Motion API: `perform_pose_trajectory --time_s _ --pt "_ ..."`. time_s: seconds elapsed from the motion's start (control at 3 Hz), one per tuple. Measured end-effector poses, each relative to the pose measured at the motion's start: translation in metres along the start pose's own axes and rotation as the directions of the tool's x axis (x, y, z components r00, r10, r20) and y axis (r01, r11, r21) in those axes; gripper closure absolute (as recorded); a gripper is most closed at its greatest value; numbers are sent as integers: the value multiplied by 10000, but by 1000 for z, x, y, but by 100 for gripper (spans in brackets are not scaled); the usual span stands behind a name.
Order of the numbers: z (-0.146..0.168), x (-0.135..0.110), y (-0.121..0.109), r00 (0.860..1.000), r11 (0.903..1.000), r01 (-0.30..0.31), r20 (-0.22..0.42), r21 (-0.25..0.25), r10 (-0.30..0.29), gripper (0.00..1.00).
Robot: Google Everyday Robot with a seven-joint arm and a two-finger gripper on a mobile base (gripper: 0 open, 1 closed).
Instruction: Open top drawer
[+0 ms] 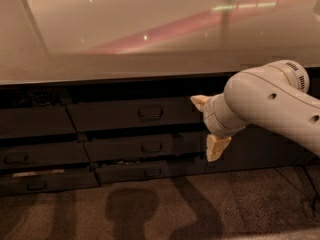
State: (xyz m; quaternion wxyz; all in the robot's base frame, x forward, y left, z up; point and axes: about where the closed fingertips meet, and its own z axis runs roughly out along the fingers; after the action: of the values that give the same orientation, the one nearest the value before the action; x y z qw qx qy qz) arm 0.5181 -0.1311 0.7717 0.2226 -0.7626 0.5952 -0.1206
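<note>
The arm [272,101] runs off the right edge. Its gripper [207,128], fingers spread at centre right, hides the right end of the top drawer [115,116]. The left drawers [30,125] are cut by the left edge.

Top drawer [110,116]: widest and tallest of the stacked dark grey fronts, set directly under the pale countertop [150,59] edge. Front upright and pushed in, roughly level with the fronts around it. Small rectangular pull handle [150,113] centred on it, lying horizontal, free of any grip. Gripper [208,127] at the drawer's right end, cream fingers spread apart: upper one by the front's top right corner, lower one down before the drawer below [145,148]. Contact with the front: cannot tell.
</note>
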Motion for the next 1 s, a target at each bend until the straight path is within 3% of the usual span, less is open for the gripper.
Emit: perform_pose_trajectory --time_s 0.33,0.67,1.0 --pt "27 24 -9 9981 9986 -283 -561 -448 257 0" --pt "75 67 -25 9850 9889 -861 -1592 -1215 662 0" --pt "106 98 -39 9767 9746 -1435 -1831 -1719 1115 0"
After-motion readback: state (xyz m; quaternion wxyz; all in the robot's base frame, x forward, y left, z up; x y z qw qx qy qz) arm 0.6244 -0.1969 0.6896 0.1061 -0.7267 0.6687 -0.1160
